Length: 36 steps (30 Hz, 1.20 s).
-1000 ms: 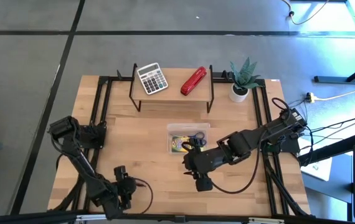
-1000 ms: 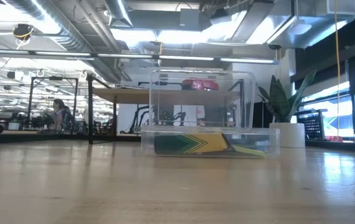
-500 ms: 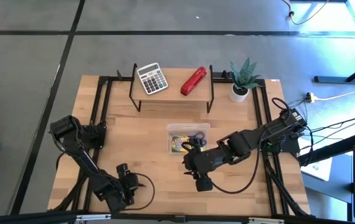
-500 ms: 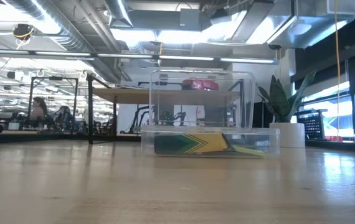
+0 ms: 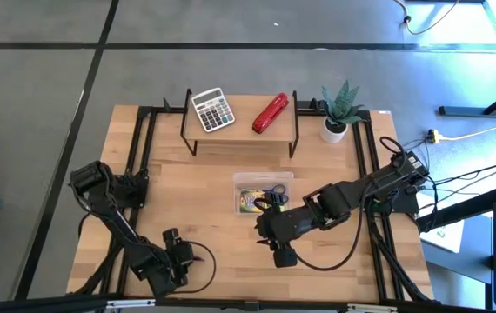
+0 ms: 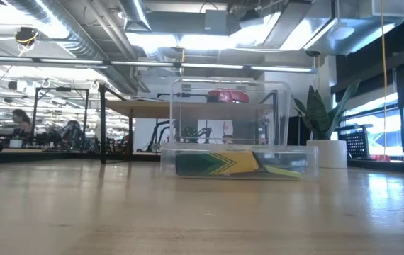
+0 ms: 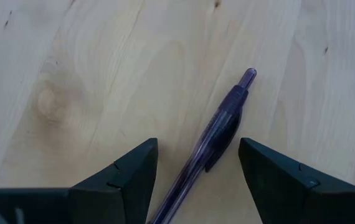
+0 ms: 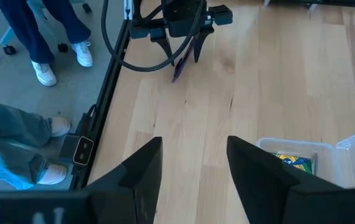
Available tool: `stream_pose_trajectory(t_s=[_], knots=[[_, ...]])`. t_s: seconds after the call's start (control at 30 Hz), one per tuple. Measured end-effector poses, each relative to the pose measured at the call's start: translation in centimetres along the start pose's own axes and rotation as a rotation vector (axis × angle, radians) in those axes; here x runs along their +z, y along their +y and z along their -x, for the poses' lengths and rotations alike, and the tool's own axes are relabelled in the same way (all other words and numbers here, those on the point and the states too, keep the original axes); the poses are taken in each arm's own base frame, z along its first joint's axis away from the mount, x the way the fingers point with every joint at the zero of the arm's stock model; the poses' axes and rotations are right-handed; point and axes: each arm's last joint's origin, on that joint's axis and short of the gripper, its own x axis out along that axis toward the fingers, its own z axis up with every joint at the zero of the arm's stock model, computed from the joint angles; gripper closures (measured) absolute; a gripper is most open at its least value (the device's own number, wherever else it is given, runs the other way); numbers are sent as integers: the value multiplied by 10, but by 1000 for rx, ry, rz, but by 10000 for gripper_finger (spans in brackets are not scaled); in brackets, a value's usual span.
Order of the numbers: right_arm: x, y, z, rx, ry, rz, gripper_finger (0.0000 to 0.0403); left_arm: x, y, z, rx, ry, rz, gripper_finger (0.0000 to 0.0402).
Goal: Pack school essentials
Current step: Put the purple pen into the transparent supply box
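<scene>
A thin dark purple pen (image 7: 218, 130) lies flat on the wood near the table's near left corner. My left gripper (image 7: 197, 143) (image 5: 181, 254) is open above it, one finger on either side, not touching. The right wrist view shows the pen (image 8: 182, 65) under that gripper. A clear box (image 5: 264, 193) at mid-table holds the yellow-green printed box (image 6: 223, 164) and the blue-handled scissors (image 5: 274, 192); its lid (image 6: 230, 113) stands open. My right gripper (image 8: 194, 142) (image 5: 267, 228) hangs open just near of the clear box. The tiny yellow block does not show.
A black rack at the far edge carries a grey calculator (image 5: 212, 109) and a red stapler (image 5: 271, 113); a potted plant (image 5: 339, 111) stands to its right. Black frame rails (image 5: 135, 165) run along both sides. Bare wood lies between the pen and the clear box. People's legs (image 8: 15, 37) show beyond the table.
My left gripper has come down a little over the pen, then held still. The right arm, the clear box and its contents have kept their places.
</scene>
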Motion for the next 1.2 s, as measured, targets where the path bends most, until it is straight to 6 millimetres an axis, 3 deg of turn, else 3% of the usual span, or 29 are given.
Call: stream_pose_trajectory(t_s=[0.63,1.2], knots=[[0,0,0,0,0,0,221,-1,-1,0,-2,3,-12,185],[0,0,0,0,0,0,221,-2,-1,-1,-4,6,-91,255]])
